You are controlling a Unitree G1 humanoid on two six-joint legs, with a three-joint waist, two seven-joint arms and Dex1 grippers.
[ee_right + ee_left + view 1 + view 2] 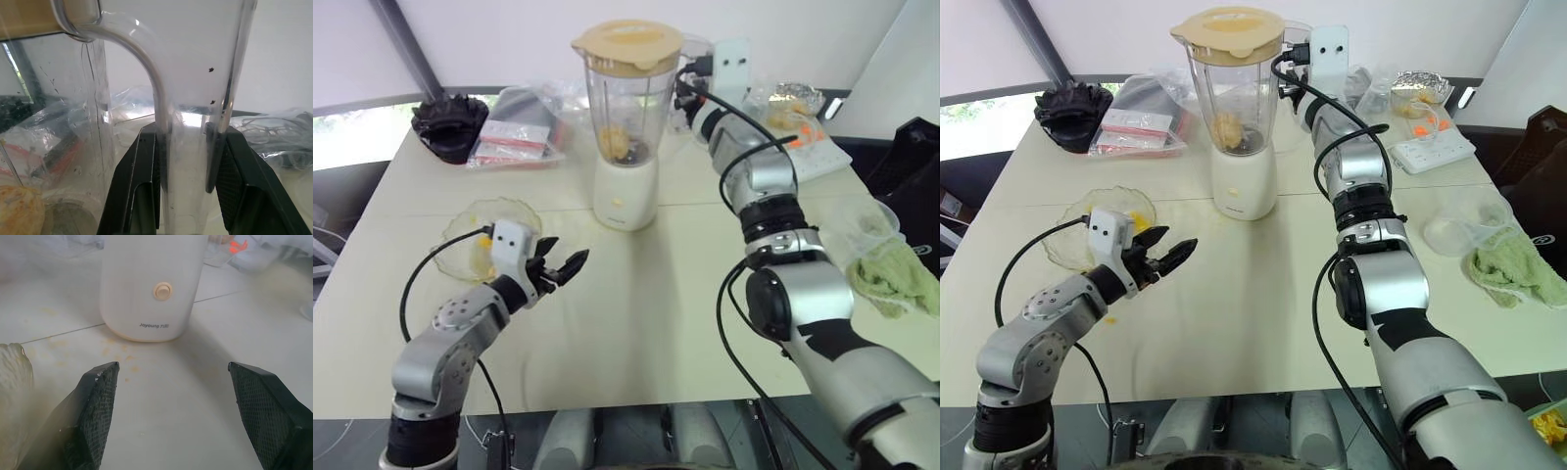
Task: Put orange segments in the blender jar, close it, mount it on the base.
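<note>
Counter: my cream counter [636, 323], white wall behind.
Jar: clear plastic blender jar [628, 98] sits on the cream-white rounded base [625, 196], flat cream lid [628, 43] on, yellow-orange segments [617, 143] inside.
Right pincer [186, 161]: pinching the jar's clear handle [190, 98].
Left pincer [560, 268]: spread wide, holding nothing; base ahead of it.
Risk: if I pull away carelessly, I judge the jar could tilt off its base.
</note>
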